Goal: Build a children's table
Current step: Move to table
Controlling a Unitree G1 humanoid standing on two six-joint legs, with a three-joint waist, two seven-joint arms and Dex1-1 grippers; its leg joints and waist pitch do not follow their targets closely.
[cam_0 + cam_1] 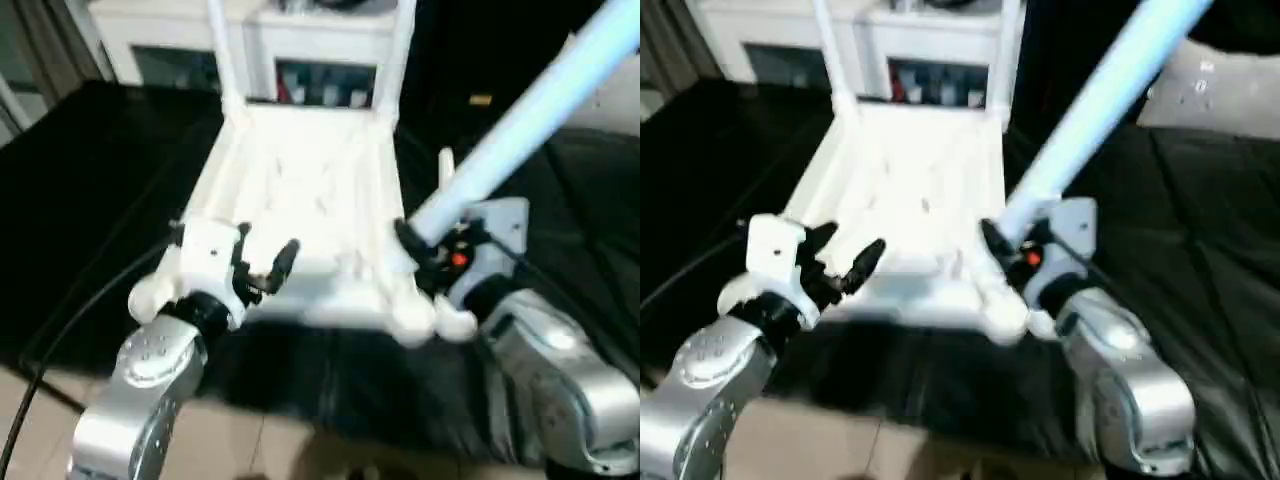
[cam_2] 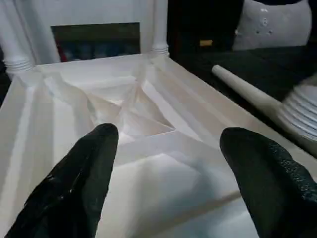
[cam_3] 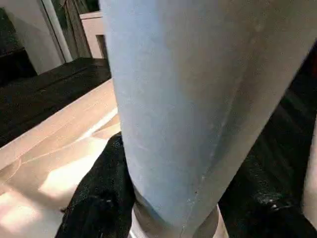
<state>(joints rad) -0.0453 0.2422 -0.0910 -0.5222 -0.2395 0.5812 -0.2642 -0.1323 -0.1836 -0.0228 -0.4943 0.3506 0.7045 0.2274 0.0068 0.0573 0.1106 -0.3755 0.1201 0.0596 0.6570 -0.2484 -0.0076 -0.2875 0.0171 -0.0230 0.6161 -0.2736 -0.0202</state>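
Observation:
The white table top (image 1: 310,190) lies upside down on a black cloth, with its ribbed underside up. Two white legs (image 1: 222,60) (image 1: 403,50) stand upright in its far corner sockets. My right gripper (image 1: 430,245) is shut on a third leg (image 1: 520,120) near that leg's lower end. This leg slants up and to the right above the near right corner socket (image 1: 415,315). My left gripper (image 1: 265,255) is open and empty over the near left part of the top. Its black fingers (image 2: 94,168) are spread above the ribs. Another leg (image 2: 247,94) lies on the cloth to the right of the top.
A white cabinet (image 1: 320,60) with glass doors stands just behind the table top. A white pillow-like pad (image 1: 1220,90) rests at the back right. The black cloth (image 1: 100,200) spreads out on both sides, and bare floor (image 1: 50,420) shows at the near left.

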